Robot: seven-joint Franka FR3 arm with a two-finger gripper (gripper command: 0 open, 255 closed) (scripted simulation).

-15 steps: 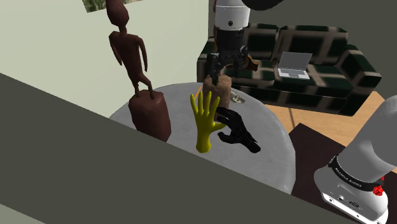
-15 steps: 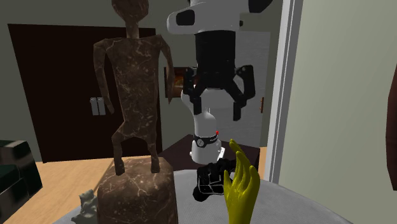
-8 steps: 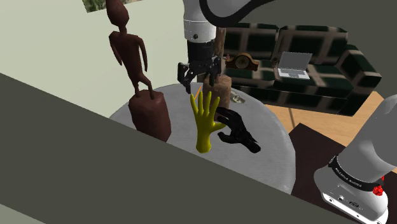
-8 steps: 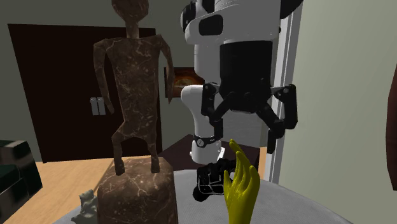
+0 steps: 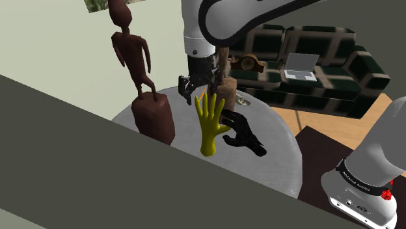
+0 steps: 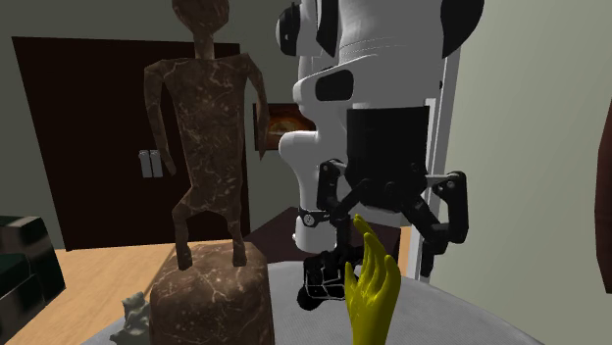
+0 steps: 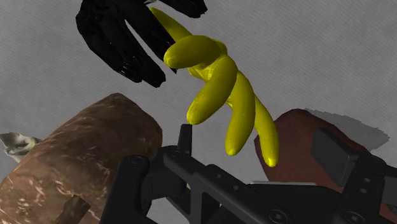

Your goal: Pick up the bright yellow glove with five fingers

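Step in hand: the approach, by my reading. The all-black two-finger gripper [image 6: 392,233] hung right over the fingertips of the bright yellow five-fingered glove [image 5: 208,127], with no grip made yet.
End effector: its fingers stood wide apart, clasping nothing.
Where the glove was: upright on its cuff near the middle of the round grey table [image 5: 276,166], fingers pointing up. The glossy black glove [image 5: 245,134] lay just beside it, on the shoulder view's right.
Doing it well: the jaws wanted lining up across the thin side of the hand, not its wide spread. They should then go down past the tips, so that the pads closed on the thick lower fingers or the palm. A pinch on the tips alone would probably slip off.
Watch for: the smooth reddish-brown figure statue on a rounded block [image 5: 133,55] stood near on the shoulder view's left. The marbled brown figure statue on its own block [image 6: 206,137] stood close on the far side. In the wrist view the two blocks flanked the yellow fingers, so a straight vertical descent looked safest.
Glove, shape and surface: plump, rounded, slightly curled fingers with an even, faintly shiny skin. Since it stood by itself, I judged it stiff rather than limp.
Black glove, surface: curled, close-together fingers, shiny black.
Table, surface: matt mottled grey, level.
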